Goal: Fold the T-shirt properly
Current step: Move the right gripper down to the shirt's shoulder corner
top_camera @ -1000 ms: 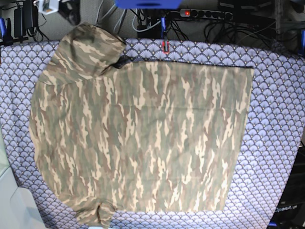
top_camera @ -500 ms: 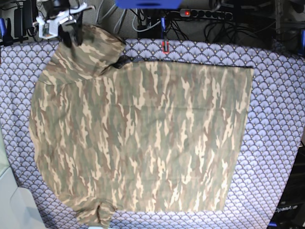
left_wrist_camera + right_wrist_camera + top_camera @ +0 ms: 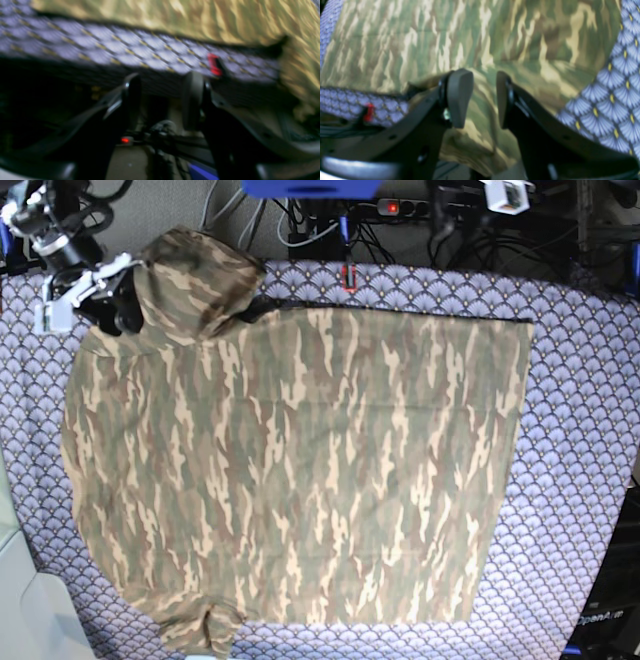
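The camouflage T-shirt lies spread flat on the purple fan-patterned tablecloth, with one sleeve folded up at the far left corner. My right gripper hovers at that sleeve's left edge. In the right wrist view it is open, with sleeve cloth below the gap and untouched as far as I can see. My left gripper is open and empty, just beyond the table's far edge, with the T-shirt ahead of it. Only a bit of the left arm shows in the base view.
A red marker sits at the table's far edge. Behind it run cables and a power strip with a red light. A pale surface borders the near left corner.
My right arm has come in at the far left and dropped to the sleeve's edge. The left arm has appeared at the far right. Both grippers have opened.
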Available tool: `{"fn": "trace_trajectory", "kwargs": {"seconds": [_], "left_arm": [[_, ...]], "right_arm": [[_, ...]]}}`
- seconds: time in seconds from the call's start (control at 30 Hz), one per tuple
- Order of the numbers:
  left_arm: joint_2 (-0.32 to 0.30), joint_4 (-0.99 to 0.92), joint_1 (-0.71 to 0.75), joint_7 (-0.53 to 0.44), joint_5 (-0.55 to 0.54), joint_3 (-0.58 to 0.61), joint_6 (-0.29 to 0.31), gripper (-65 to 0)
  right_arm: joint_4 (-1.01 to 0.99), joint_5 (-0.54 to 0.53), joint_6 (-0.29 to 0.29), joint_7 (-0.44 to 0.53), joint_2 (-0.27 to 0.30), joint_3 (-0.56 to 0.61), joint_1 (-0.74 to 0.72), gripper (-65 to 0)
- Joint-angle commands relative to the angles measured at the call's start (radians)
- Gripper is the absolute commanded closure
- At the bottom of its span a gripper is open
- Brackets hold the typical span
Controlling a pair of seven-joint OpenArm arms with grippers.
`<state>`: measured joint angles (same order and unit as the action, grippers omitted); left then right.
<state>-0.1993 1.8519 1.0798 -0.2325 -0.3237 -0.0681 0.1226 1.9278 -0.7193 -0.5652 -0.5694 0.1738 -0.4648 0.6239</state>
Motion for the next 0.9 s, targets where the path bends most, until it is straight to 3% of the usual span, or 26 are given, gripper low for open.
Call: {"fn": "trace_trajectory", "kwargs": {"seconds": [0.0,0.13,0.3,0.43,0.87], "left_arm": [[-0.002,0.022,0.018,0.008,-0.001,-0.009,0.007,-26.7],[0.005,0.059,0.017,0.094,-0.002,-0.075,0.007,-26.7],[0.004,0.061,-0.003,0.114,-0.002,-0.095,0.009,-26.8],[0.002,0.061,-0.003,0.114,-0.002,-0.095,0.009,-26.8],[0.002,0.062,-0.003,0.114,-0.001,-0.117,0.009,-26.7]], "right_arm": [[0.0,-0.015,-0.034,-0.014,-0.006,-0.028,-0.011,-22.2],[-0.061,-0.018,-0.133,-0.151,-0.041,-0.125,-0.092,-22.2],[-0.175,-0.018,-0.133,-0.324,-0.052,-0.239,-0.187,-28.5],[-0.236,-0.018,-0.133,-0.407,-0.05,-0.297,-0.226,-35.0],[-0.287,-0.016,-0.133,-0.45,-0.052,-0.263,-0.25,-36.0]]}}
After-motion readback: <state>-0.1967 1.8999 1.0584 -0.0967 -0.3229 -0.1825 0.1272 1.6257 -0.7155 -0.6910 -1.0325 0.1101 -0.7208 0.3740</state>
